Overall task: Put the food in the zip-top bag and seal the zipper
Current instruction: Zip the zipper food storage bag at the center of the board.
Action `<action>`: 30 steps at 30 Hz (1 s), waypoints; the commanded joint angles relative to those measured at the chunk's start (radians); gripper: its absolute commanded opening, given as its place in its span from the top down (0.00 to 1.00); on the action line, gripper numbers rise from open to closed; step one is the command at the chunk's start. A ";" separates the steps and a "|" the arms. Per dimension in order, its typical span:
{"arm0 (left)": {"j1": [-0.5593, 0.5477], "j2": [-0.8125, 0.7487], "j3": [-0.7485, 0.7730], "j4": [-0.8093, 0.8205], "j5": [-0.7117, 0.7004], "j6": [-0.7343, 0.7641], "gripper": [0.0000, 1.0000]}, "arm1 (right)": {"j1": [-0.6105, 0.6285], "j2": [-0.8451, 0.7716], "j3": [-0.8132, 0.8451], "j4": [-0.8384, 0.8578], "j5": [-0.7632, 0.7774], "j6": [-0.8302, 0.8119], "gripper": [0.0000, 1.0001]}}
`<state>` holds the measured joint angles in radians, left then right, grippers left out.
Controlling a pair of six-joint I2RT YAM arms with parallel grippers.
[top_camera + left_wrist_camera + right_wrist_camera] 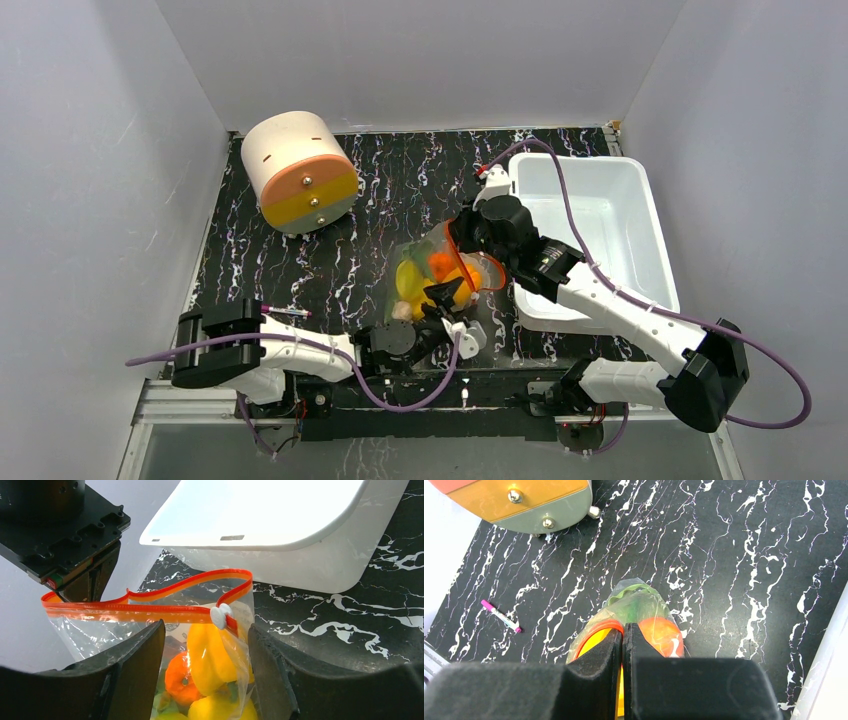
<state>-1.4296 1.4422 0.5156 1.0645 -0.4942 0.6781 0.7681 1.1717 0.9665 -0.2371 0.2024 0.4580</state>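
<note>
Food (210, 660) was bagged; sealing was in hand. Right pincer (623, 635) clamped the zipper (150, 609) at one end; left pincer (205, 630), open, straddled the slider (220, 616), which next needed pinching and dragging

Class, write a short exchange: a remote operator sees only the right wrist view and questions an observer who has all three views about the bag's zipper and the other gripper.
Operator: My right gripper is shut on the zip-top bag at its mouth edge. Is the mouth sealed?
Observer: No. The left wrist view shows the zipper with its two sides standing apart.
Operator: Where is the slider?
Observer: A white slider sits on the zipper, and the open left gripper straddles the bag there.
</note>
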 commanded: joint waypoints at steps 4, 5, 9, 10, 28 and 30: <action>-0.018 -0.001 0.025 0.079 -0.043 -0.021 0.45 | -0.007 -0.029 0.027 0.037 0.015 0.010 1.00; -0.020 0.002 0.023 0.080 -0.049 -0.027 0.47 | -0.007 -0.030 0.026 0.036 0.016 0.011 1.00; -0.026 -0.004 0.013 0.081 -0.062 -0.033 0.68 | -0.008 -0.039 0.023 0.026 0.020 0.016 1.00; -0.026 -0.018 0.011 0.071 -0.061 -0.029 0.84 | -0.007 -0.041 0.024 0.020 0.022 0.016 1.00; -0.006 -0.522 -0.034 -0.358 -0.025 -0.201 1.00 | -0.031 -0.220 0.019 -0.183 -0.199 -0.372 0.73; 0.002 -0.552 -0.028 -0.402 -0.007 -0.231 1.00 | -0.031 -0.263 0.046 -0.241 -0.226 -0.467 0.65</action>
<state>-1.4418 0.9569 0.4763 0.7322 -0.5449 0.5262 0.7376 0.9882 0.9668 -0.3935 0.0937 0.2020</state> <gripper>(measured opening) 0.007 0.290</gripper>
